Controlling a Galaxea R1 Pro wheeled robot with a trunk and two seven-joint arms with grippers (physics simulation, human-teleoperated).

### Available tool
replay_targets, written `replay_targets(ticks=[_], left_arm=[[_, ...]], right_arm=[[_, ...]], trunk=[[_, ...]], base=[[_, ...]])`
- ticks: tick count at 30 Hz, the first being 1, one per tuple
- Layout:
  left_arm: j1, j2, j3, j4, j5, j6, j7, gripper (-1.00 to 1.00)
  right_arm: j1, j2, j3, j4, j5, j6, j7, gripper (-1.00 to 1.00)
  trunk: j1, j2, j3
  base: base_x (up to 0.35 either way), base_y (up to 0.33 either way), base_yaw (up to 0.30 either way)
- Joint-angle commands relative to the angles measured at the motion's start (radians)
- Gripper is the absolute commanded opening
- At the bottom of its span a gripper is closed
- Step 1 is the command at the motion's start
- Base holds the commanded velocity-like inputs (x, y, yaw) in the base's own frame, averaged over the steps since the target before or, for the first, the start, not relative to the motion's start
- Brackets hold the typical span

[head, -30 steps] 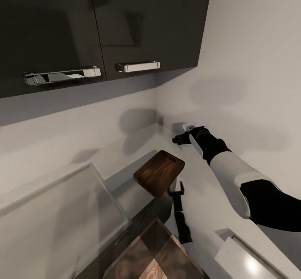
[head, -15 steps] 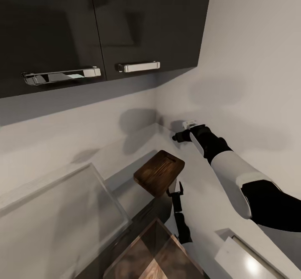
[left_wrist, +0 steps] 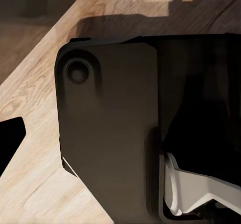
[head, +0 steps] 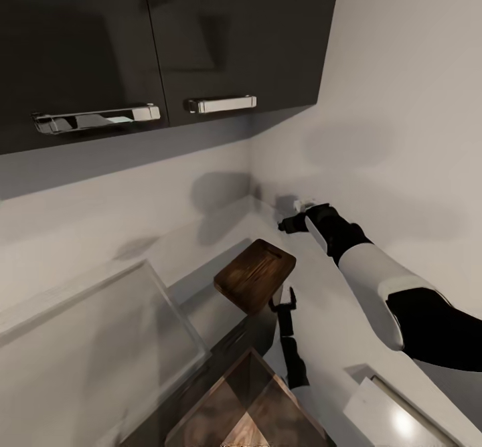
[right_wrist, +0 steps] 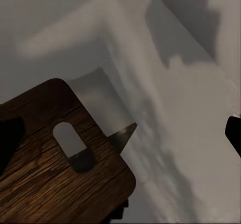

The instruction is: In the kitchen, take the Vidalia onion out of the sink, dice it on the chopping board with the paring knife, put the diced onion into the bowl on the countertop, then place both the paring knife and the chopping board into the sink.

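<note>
The dark brown chopping board (head: 255,276) lies on the pale countertop (head: 328,300) near the wall corner, its slot hole toward the corner. My right gripper (head: 289,223) hovers just past that slot end, open, with nothing between its fingers. In the right wrist view the board (right_wrist: 55,169) and its slot sit close below the open gripper (right_wrist: 120,133). A dark pointed patch (right_wrist: 124,133), the corner of a wider dark area also seen through the slot, shows past the board's short edge. The left gripper (left_wrist: 120,143) hangs low over a wooden floor, one fingertip (left_wrist: 10,143) at the picture's edge. Onion, sink and bowl are out of view.
Dark glossy wall cabinets (head: 167,39) with chrome handles hang above the counter. White walls meet in a corner behind the board. A slim black jointed shape (head: 289,340) rises beside the board's near corner. A large pale glassy panel (head: 94,346) lies at the lower left.
My right gripper has dipped slightly toward the board's slot end. The head camera has tilted a touch, so the whole picture has shifted. The board has not moved.
</note>
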Motion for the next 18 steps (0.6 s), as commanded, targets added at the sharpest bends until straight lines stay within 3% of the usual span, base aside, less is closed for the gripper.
replay_targets(ticks=[1, 18], left_arm=[[0.000, -0.001, 0.004, -0.002, -0.010, -0.002, 0.002, 1.00], [0.000, -0.001, 0.004, -0.001, -0.010, -0.002, 0.002, 1.00]], right_arm=[[-0.001, -0.001, 0.005, 0.011, 0.000, 0.004, 0.003, 1.00], [-0.001, -0.001, 0.003, 0.083, -0.001, -0.045, 0.003, 1.00]], trunk=[[0.001, -0.002, -0.003], [0.001, -0.002, -0.031]], base=[[0.000, 0.000, 0.000], [0.000, 0.000, 0.000]])
